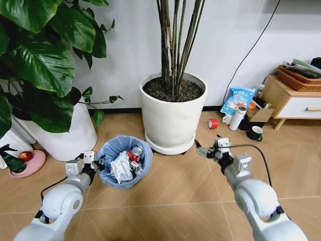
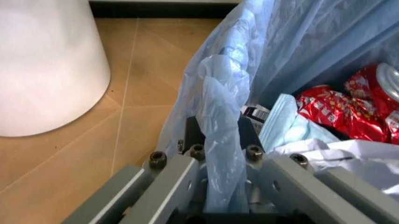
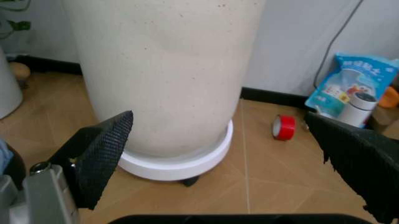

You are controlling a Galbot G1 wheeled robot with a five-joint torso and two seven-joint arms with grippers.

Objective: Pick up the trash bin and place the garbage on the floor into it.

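The left gripper [image 1: 97,161] pinches the bag-lined rim of the trash bin [image 1: 124,160], which sits on the floor [image 1: 175,186] holding the garbage [image 1: 122,166]. The right gripper [image 1: 206,148] hangs wide open, empty. The thin liner could slip, tipping the bin.

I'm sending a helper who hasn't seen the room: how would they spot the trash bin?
Find the big white pot with tall stems at the wall. On the floor to its left stands the trash bin, small, round, blue-bagged, full of litter, with the left gripper clamping its rim.
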